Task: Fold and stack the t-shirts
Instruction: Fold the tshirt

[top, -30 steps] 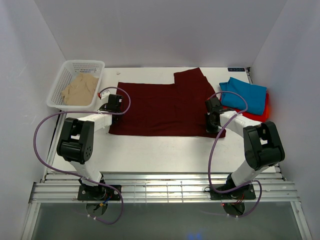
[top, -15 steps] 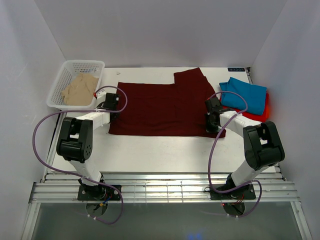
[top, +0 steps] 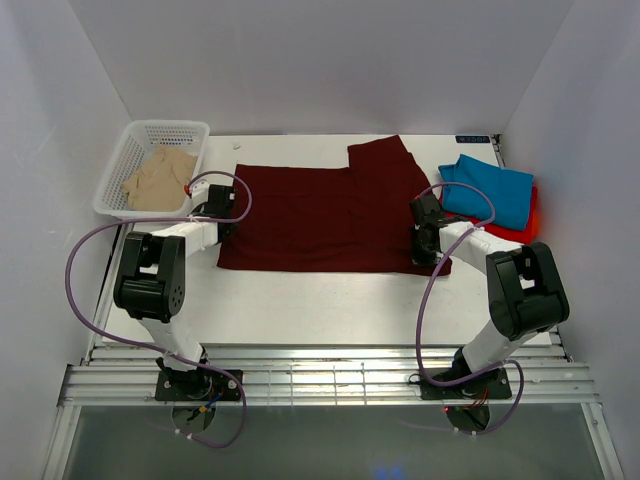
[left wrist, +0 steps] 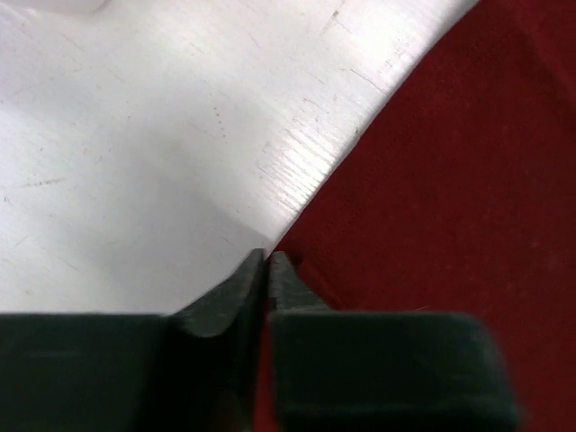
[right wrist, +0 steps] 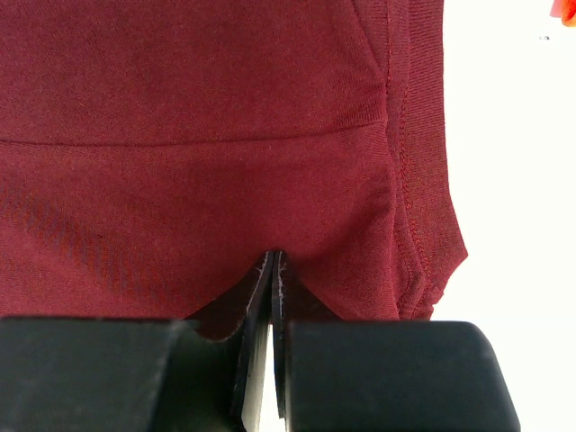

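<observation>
Right claw (right wrist: 273, 256) clamped on maroon t-shirt (right wrist: 198, 108), cloth ahead; I see left claw (left wrist: 267, 256) nearly together, shirt edge at tips.

Bare table (top: 330, 300) lay open across the lower middle, below the maroon t-shirt (top: 320, 215). The basket (top: 118, 165) blocked the upper left and the teal-blue t-shirt (top: 490, 195) the upper right.

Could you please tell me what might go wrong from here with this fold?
The left pincer is shut right at the edge of the maroon t-shirt, so it may hold little or no cloth and slip on lifting.
The right pincer pinches only a small pucker of cloth; a pull could drag the shirt askew.
The folded teal-blue t-shirt lies close beside that pincer; a wide sweep might disturb it.
</observation>
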Available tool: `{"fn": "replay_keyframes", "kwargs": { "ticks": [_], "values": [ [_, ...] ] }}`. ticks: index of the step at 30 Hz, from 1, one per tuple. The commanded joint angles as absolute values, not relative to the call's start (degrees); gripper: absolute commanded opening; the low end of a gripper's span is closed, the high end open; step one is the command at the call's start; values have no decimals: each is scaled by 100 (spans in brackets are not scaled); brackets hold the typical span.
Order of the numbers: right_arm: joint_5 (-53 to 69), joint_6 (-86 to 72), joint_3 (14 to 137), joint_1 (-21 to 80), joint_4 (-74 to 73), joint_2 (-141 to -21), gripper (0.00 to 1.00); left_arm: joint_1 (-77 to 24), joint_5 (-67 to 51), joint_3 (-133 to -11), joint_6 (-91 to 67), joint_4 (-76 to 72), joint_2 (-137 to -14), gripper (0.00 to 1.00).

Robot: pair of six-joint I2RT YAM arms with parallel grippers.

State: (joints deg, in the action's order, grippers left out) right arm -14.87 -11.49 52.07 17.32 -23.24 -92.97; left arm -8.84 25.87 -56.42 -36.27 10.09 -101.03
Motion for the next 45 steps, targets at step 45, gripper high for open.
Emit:
{"fn": "replay_keyframes", "kwargs": {
  "ticks": [45],
  "values": [
    [-1424, -1116, 5186, 1705, -2364, -9545, 8, -861, 2162, -5625, -3718, 729, -10081, 0]
  ]
}}
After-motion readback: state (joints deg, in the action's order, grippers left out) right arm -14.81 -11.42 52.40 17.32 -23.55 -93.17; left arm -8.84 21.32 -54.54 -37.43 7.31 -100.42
